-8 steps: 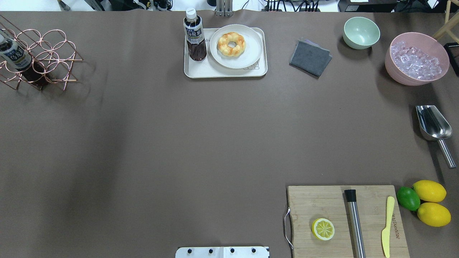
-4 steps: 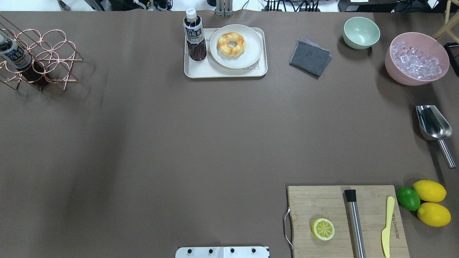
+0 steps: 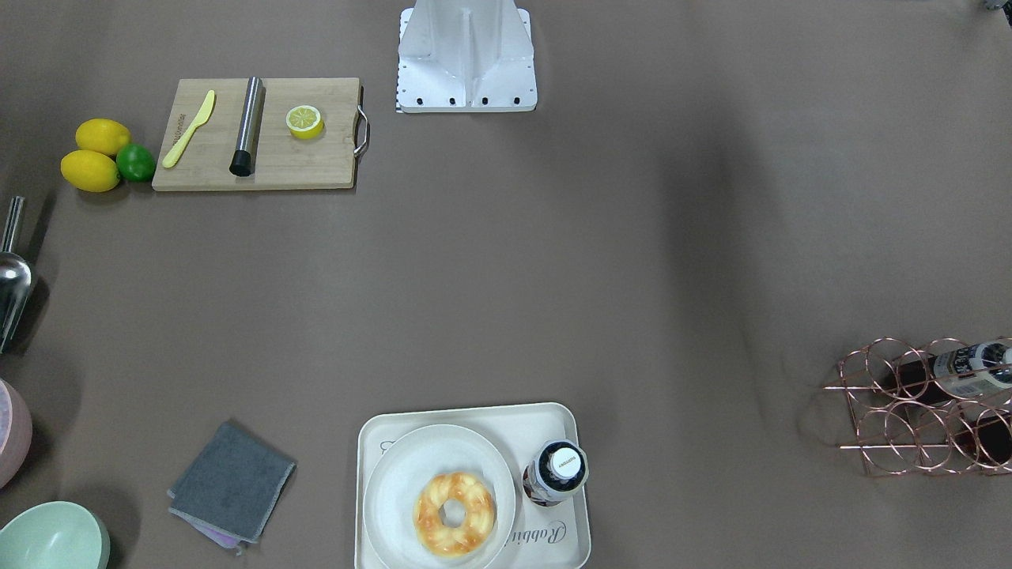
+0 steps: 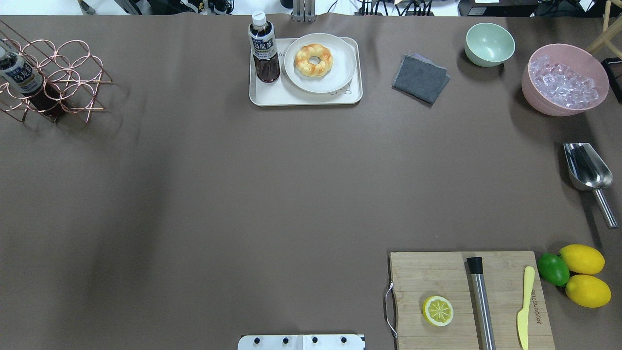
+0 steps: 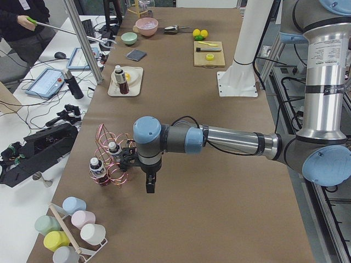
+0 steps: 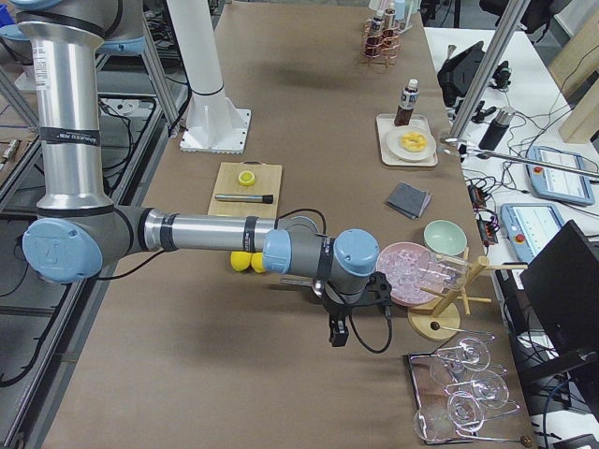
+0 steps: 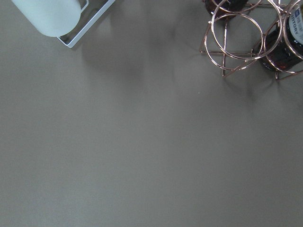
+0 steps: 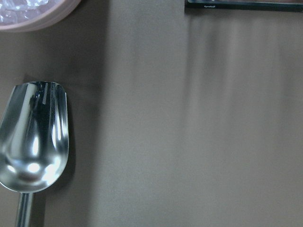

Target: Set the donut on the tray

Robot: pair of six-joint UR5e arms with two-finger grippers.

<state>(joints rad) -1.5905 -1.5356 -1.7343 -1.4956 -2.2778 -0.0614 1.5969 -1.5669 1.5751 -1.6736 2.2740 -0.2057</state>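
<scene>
The donut (image 4: 314, 59) lies on a round off-white plate (image 4: 341, 68), and the plate stands on the cream tray (image 4: 272, 95) at the table's far middle. It also shows in the front-facing view (image 3: 455, 513) on the tray (image 3: 545, 425). A dark drink bottle (image 4: 264, 48) stands on the tray beside the plate. The left gripper (image 5: 150, 186) hangs over bare table near the wire rack, far from the tray; I cannot tell whether it is open. The right gripper (image 6: 335, 333) hangs near the pink bowl at the other end; I cannot tell its state either.
A copper wire rack (image 4: 58, 78) with bottles stands far left. A grey cloth (image 4: 420, 78), a green bowl (image 4: 489, 43), a pink bowl of ice (image 4: 563, 80) and a metal scoop (image 4: 588, 170) lie right. A cutting board (image 4: 437, 272) holds a lemon half (image 4: 438, 310).
</scene>
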